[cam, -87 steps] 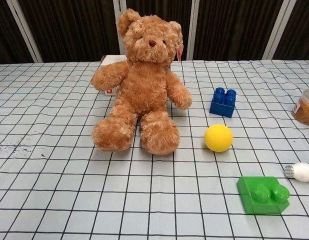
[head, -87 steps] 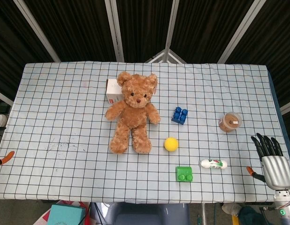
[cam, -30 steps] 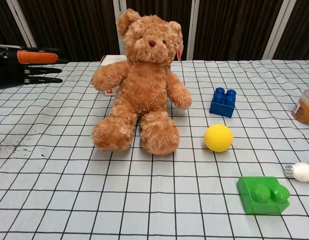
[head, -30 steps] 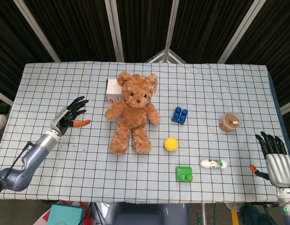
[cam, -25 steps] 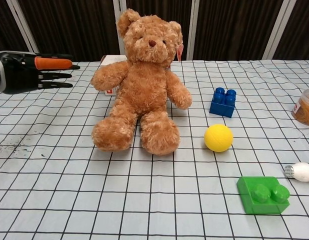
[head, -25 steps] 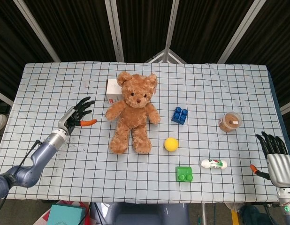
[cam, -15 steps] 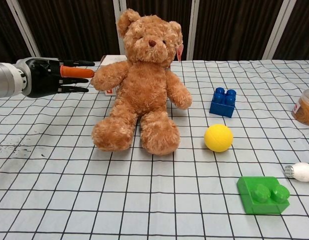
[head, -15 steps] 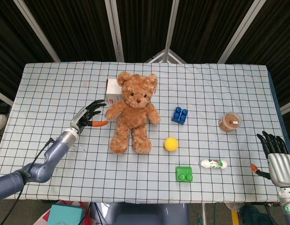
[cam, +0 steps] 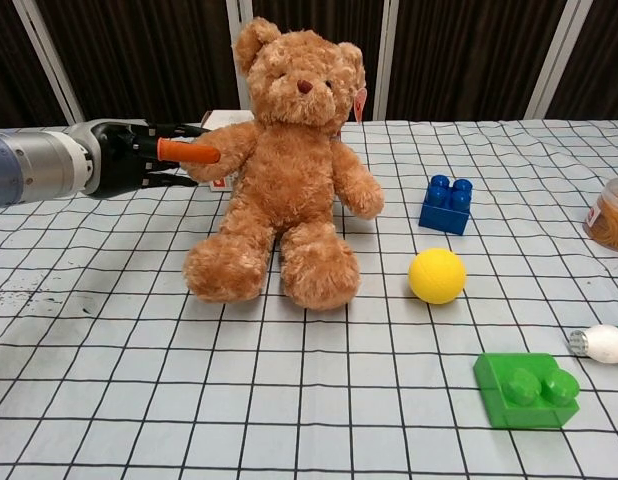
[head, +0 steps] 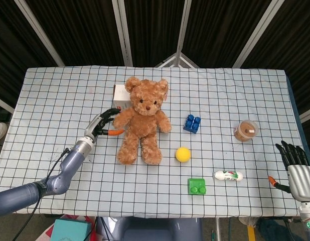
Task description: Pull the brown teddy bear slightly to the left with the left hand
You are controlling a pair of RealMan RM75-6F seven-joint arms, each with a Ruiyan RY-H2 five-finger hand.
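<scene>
Left to right across the checked table [head: 54, 90]: the left hand [head: 101, 125] reaches in from the left, its fingers [cam: 189, 153] spread around the outstretched arm of the brown teddy bear [head: 141, 120], the orange-tipped thumb against the arm's near side and the dark fingers behind it (whether they actually clamp the plush cannot be told). The bear sits upright left of centre, its head in front of a white box [head: 121, 97]. To its right lie a blue brick [head: 192, 123], a yellow ball [head: 182, 154], a green brick [head: 196, 186] and a small white bottle [head: 228, 175]. Further right stands a clear round tub [head: 246, 130] holding a brown filling. At the far right edge the right hand [head: 297, 173] hangs off the table, fingers extended and slightly apart, holding nothing.
</scene>
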